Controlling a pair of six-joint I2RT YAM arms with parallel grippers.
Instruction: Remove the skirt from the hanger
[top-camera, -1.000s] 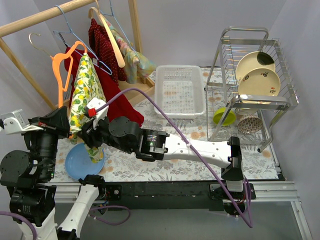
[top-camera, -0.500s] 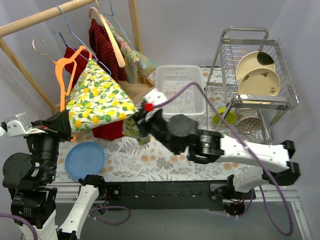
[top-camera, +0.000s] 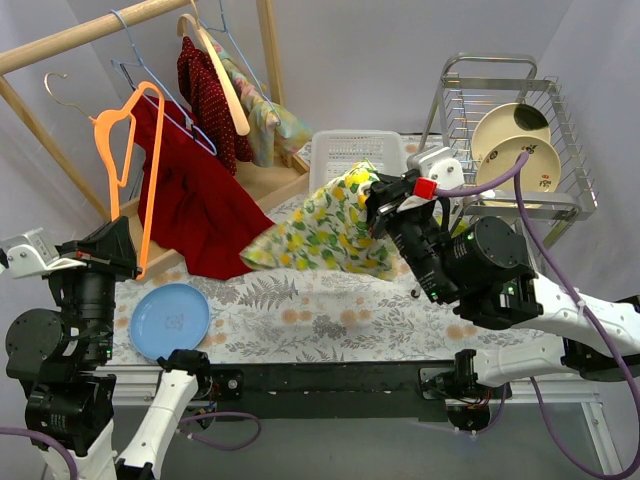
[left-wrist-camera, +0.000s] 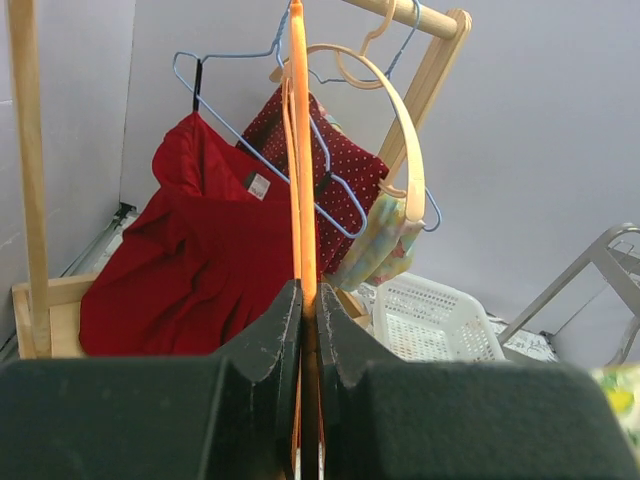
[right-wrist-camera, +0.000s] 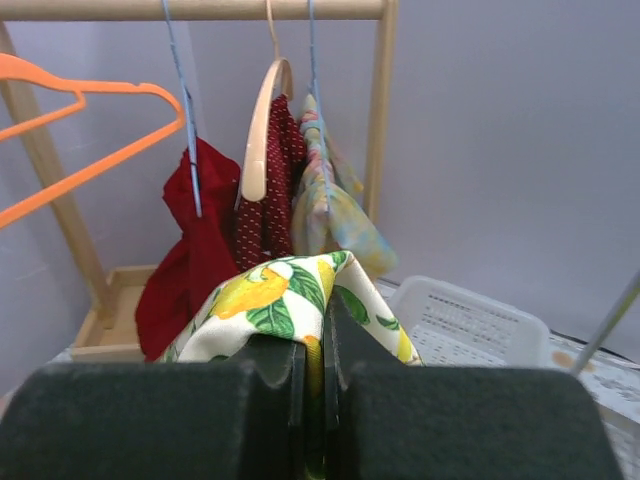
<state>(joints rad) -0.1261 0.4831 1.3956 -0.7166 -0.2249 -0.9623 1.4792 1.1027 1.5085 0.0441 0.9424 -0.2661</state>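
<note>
The lemon-print skirt (top-camera: 325, 230) is off the orange hanger (top-camera: 135, 160) and hangs over the table middle. My right gripper (top-camera: 375, 205) is shut on its top edge; the wrist view shows the skirt (right-wrist-camera: 285, 300) pinched between the jaws. The orange hanger is bare and held in the air, its hook free of the wooden rail (top-camera: 80, 35). My left gripper (top-camera: 130, 262) is shut on the hanger's lower bar, which runs up from between the jaws in the left wrist view (left-wrist-camera: 303, 200).
A red garment (top-camera: 200, 205), a dotted red one and a floral one hang on the rail. A blue plate (top-camera: 170, 320) lies at the front left. A white basket (top-camera: 360, 165) stands behind the skirt. A dish rack (top-camera: 510, 170) stands at the right.
My right gripper pulled the skirt off the orange hanger and carried it right, to the table middle. The hanger swung back, bare. The left gripper stayed put.
</note>
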